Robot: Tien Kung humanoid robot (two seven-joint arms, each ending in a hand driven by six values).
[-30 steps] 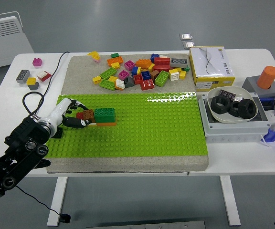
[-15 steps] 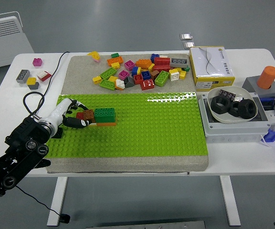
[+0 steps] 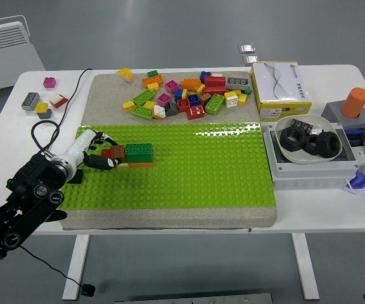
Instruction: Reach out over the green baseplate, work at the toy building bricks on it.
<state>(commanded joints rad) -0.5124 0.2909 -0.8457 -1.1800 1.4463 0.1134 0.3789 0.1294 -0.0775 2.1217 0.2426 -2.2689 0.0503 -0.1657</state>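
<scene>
Reaching in from the lower left, the left hand (image 3: 97, 152) lies on the green baseplate (image 3: 189, 171), its fingers curled around a small red and brown brick cluster (image 3: 114, 152). Touching the cluster's right side, away from the hand, a green brick (image 3: 139, 151) sits atop an orange plate (image 3: 142, 164). Loose bricks (image 3: 182, 95) lie heaped on the counter (image 3: 170, 221) beyond the baseplate.

baseplate (image 3: 201, 171) right open, brick pile (image 3: 182, 95) behind

White table (image 3: 170, 221), grey mat (image 3: 170, 216), tissue box (image 3: 280, 89), grey tray (image 3: 309, 170)
</scene>
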